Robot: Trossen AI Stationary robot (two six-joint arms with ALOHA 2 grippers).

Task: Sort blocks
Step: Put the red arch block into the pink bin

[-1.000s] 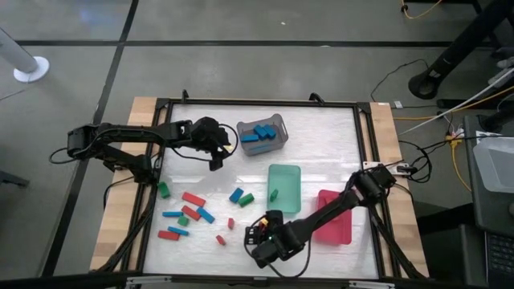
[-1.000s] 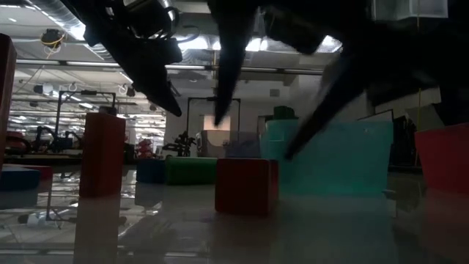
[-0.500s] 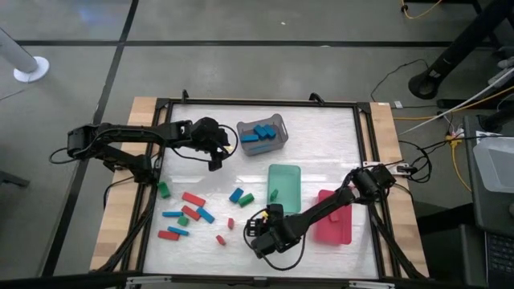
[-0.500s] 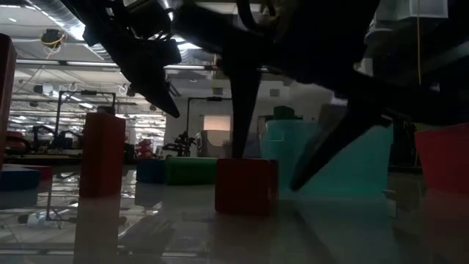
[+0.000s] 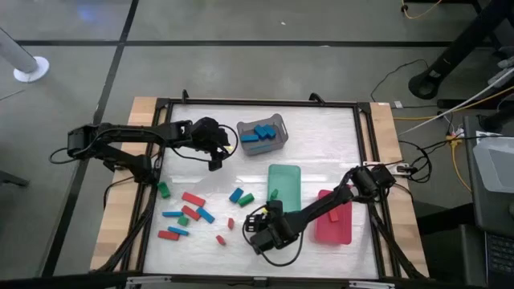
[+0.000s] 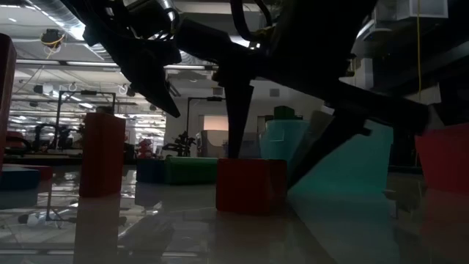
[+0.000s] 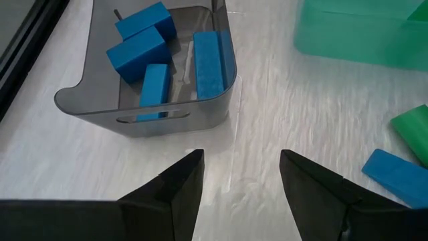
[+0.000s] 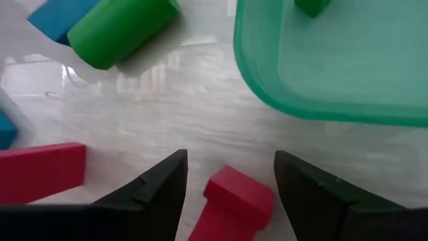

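The right gripper [image 5: 243,227] is seen low over the white surface [image 5: 321,132], near the front. Its two dark fingers [image 8: 160,184] are spread wide. A small red block [image 8: 234,197] lies right between them, not yet pinched. In the high view this same small red block [image 5: 230,223] is hidden under the gripper.

The right wrist view shows more. A short green block [image 8: 120,27] and a blue block [image 8: 53,15] lie a bit farther on, touching each other. A long red bar [image 8: 40,173] lies off to one side. The flat green plastic tray [image 8: 334,60] is near, with one small green piece [image 8: 311,7] inside it.

The left gripper [image 5: 217,154] waits at the back of the surface, just beside the grey basket [image 5: 261,134]. Its fingers are spread too, with nothing between them. The left wrist view shows four blue blocks [image 7: 207,63] in the basket.

The high view alone shows the other loose blocks [image 5: 186,215] scattered at the front left. The red tray [image 5: 333,226] is partly hidden under the right arm.
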